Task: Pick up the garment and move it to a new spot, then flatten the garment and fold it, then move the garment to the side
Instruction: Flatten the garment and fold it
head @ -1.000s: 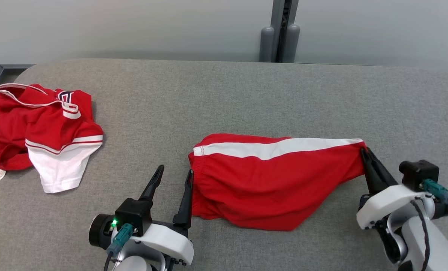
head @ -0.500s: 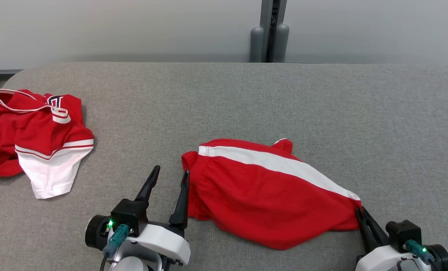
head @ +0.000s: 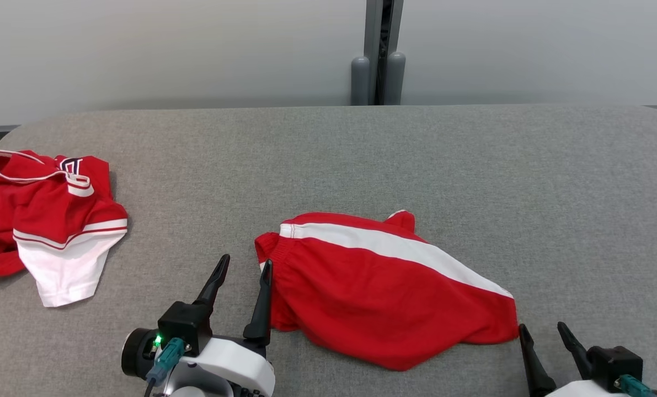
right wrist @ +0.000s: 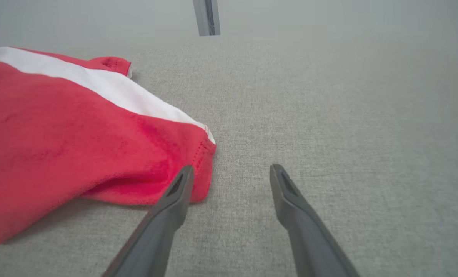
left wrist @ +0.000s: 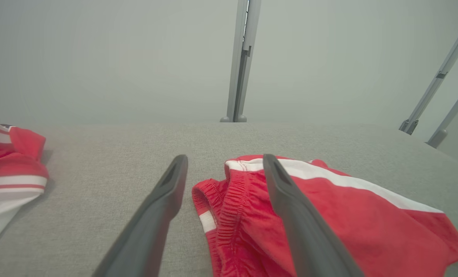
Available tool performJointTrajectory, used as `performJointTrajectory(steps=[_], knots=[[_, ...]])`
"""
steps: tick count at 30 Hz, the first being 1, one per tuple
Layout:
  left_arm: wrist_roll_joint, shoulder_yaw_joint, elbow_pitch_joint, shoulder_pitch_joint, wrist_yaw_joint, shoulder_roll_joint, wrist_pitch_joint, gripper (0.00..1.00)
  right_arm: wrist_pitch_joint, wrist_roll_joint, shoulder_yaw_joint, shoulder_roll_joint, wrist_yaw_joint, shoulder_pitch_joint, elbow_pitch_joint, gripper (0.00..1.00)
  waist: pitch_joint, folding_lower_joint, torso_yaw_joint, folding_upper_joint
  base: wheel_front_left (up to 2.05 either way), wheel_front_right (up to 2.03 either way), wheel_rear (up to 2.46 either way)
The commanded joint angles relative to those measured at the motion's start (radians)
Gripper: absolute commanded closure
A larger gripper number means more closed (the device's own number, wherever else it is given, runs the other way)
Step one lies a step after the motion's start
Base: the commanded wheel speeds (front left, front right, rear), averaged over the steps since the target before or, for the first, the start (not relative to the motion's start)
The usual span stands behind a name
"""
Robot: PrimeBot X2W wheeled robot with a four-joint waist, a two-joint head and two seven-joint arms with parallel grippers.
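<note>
The garment is a pair of red shorts (head: 383, 292) with a white side stripe, lying slightly rumpled on the grey table (head: 361, 160). Its elastic waistband points left and its leg hem points right. My left gripper (head: 246, 259) stands open at the waistband end, its right finger against the cloth. In the left wrist view the left gripper (left wrist: 225, 157) has the waistband (left wrist: 229, 207) bunched between and under its fingers. My right gripper (head: 541, 326) is open just off the hem corner. The right wrist view shows the right gripper (right wrist: 231, 167) with its left finger beside the shorts (right wrist: 59, 146).
A second red and white garment (head: 47, 220) lies crumpled at the table's left edge, also at the left in the left wrist view (left wrist: 9, 181). A grey post (head: 378, 55) stands behind the table against the pale wall.
My right gripper dragged the hem corner toward the table's front, then opened and let it go. The shorts now lie slanted. The left gripper stayed open. The camera has shifted.
</note>
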Motion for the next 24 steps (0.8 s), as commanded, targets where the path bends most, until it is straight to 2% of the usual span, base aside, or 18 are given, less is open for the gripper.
performJointTrajectory(steps=[1,9,16,24], knots=[[-0.007,0.005,-0.002,0.009,0.001,0.007,-0.003,0.00,-0.005,0.019,-0.011,-0.005,0.000,0.010,-0.022,0.00,-0.013,0.0000,-0.014,0.0000,0.00,0.00,0.00],[-0.032,0.005,0.028,-0.010,-0.015,0.019,0.042,0.00,-0.002,0.027,-0.017,-0.017,0.000,0.007,-0.098,0.00,-0.044,0.0000,-0.043,0.0000,0.00,0.00,0.00],[-0.060,0.008,0.085,-0.064,-0.028,0.015,0.104,0.00,0.063,0.044,0.008,-0.042,0.000,0.004,-0.208,0.00,-0.056,0.0000,-0.058,0.0000,0.00,0.00,0.00],[-0.078,0.021,0.129,-0.106,-0.036,0.002,0.100,0.00,0.106,0.054,0.005,-0.049,0.000,0.000,-0.322,0.00,-0.052,0.0000,-0.060,0.0000,0.00,0.00,0.00]])
